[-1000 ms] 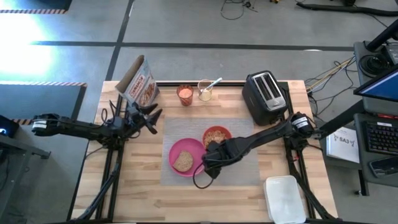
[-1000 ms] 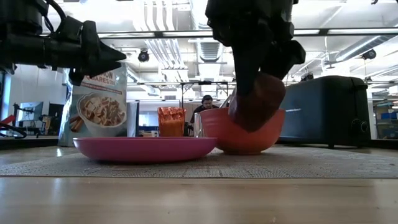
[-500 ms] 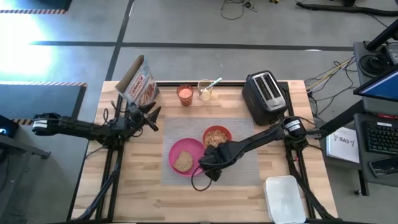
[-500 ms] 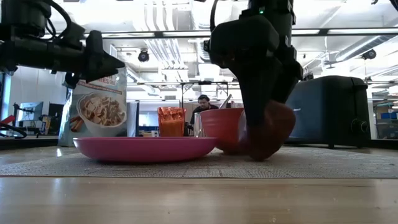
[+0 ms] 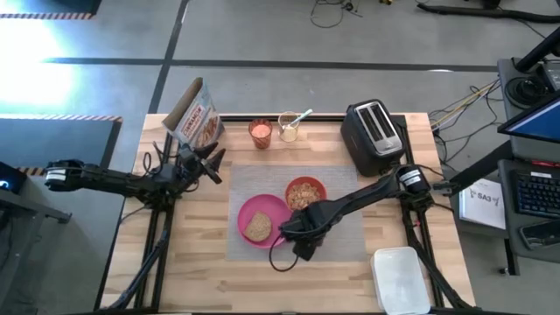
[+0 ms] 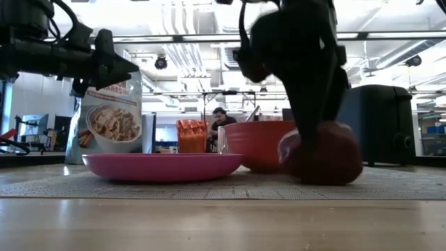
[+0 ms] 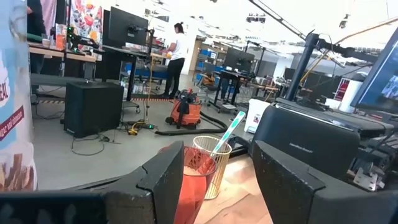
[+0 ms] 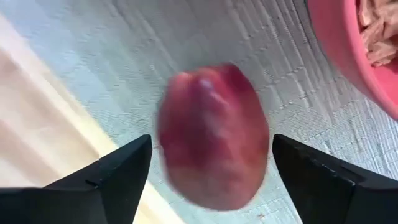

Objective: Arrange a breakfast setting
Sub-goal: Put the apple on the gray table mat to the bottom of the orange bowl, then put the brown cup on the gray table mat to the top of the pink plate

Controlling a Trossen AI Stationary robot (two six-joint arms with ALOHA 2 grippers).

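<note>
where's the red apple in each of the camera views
High view: hidden under the right gripper, at the near edge of the grey mat.
Low view: the red apple sits on the mat, right of centre, in front of the orange-red bowl.
Left wrist view: not in it.
Right wrist view: centre, between the open fingers.
Shared landmark: the orange-red bowl.

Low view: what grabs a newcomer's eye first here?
The red apple on the grey mat, just in front of the orange-red bowl, with the right gripper open around it, fingers clear of its sides. Beside it sits the pink plate with a toast slice. The left gripper hovers by the cereal bag at the table's back left.
</note>
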